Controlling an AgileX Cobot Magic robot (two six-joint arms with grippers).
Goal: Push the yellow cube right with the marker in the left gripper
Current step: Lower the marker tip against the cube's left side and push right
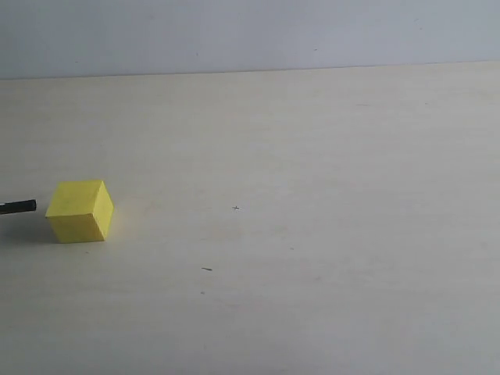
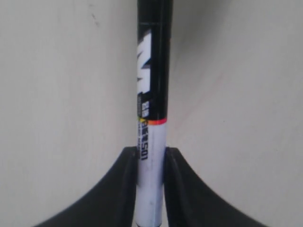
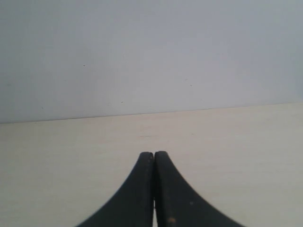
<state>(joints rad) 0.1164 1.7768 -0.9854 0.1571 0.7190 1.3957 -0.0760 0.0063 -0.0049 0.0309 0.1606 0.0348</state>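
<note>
Exterior view: yellow cube (image 1: 80,211) sits on the pale table (image 1: 312,156) at the far left, 1 vertical edge turned toward the camera. The black end of the marker (image 1: 19,206) enters from the left border at about the cube's mid-height, just beside its left face; a thin gap seems to remain. Left gripper is out of frame here.

Judgement: the cube looks rigid and light and should slide on the smooth top. An off-centre push would spin it, so contact should be at the middle of the left face. The path rightward is bare table apart from 2 flat dark specks (image 1: 206,269), which are no obstacle. Grey wall (image 1: 234,31) behind.

Left wrist view: left gripper (image 2: 150,158) is clenched on the marker's white barrel, 1 jaw on each side, the black section running ahead. Cube not seen. Judgement: the slim, smooth barrel could pivot in the grip under side load.

Right wrist view: right gripper (image 3: 154,158) is closed on nothing, jaws touching, over the table. Cube not seen.
</note>
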